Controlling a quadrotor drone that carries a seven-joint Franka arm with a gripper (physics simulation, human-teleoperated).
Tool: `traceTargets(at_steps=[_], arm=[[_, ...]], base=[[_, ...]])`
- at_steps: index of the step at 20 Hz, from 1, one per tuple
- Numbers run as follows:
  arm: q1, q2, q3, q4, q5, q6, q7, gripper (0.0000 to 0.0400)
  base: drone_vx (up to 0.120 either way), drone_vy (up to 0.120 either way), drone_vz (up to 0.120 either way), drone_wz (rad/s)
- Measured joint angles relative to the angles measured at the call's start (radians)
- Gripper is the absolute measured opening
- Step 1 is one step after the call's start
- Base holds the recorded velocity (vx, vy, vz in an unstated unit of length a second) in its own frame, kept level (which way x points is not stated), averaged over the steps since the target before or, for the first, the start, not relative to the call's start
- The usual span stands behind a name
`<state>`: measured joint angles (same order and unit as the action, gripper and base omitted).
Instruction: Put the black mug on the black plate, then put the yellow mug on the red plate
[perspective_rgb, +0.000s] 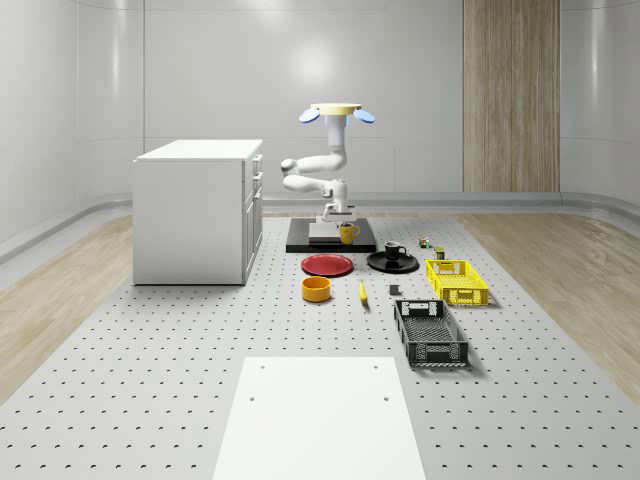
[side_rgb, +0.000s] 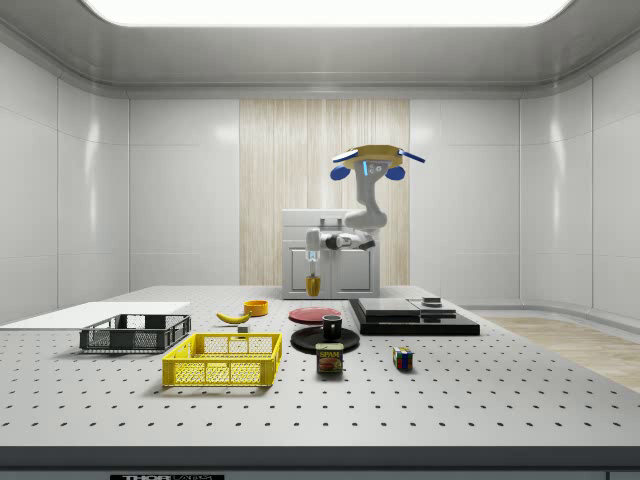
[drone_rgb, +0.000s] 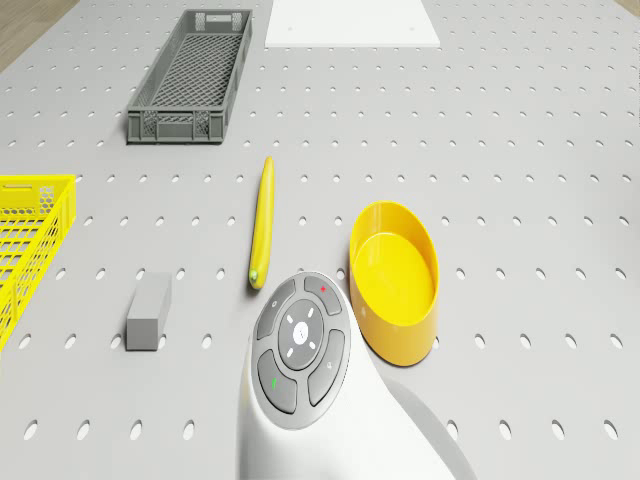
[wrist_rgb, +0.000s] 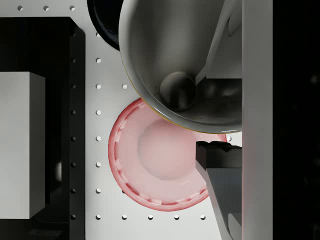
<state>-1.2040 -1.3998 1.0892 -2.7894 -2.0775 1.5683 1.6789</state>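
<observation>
The drone (perspective_rgb: 337, 112) hovers above the far part of the perforated table (perspective_rgb: 150, 380), beyond the red plate (perspective_rgb: 327, 265). The arm hangs folded beneath it, wrist pointing down.

The gripper (perspective_rgb: 343, 226) carries the yellow mug (perspective_rgb: 347, 233). The fingers (wrist_rgb: 220, 155) are clamped on the mug's rim (one finger inside the mug, one outside, as seen in the wrist view). The mug (wrist_rgb: 175, 65) hangs upright between and just below the fingertips, clear of every surface.

Below the fingers, in the wrist view, lies the red plate (wrist_rgb: 160, 165), partly under the mug. The side view shows the mug (side_rgb: 314, 286) well above the plate (side_rgb: 314, 314).

The black mug (perspective_rgb: 394, 250) stands upright on the black plate (perspective_rgb: 393, 263), beside the red plate and apart from the fingers.

Also on the table: a yellow bowl (drone_rgb: 394, 279), a banana (drone_rgb: 262, 220), a yellow basket (perspective_rgb: 457, 282) and a grey basket (perspective_rgb: 430, 333).
</observation>
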Motion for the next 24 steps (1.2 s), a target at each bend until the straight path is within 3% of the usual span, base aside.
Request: traceTargets(at_steps=[9, 24], arm=[[0.0, -0.001, 0.0, 0.0, 0.0, 0.0, 0.0, 0.011], [0.101, -0.038, 0.006, 0.008, 0.018, 0.038, -0.11, 0.011]], base=[[0.0, -0.12, -0.102, 0.0], [0.0, -0.003, 0.0, 0.0]])
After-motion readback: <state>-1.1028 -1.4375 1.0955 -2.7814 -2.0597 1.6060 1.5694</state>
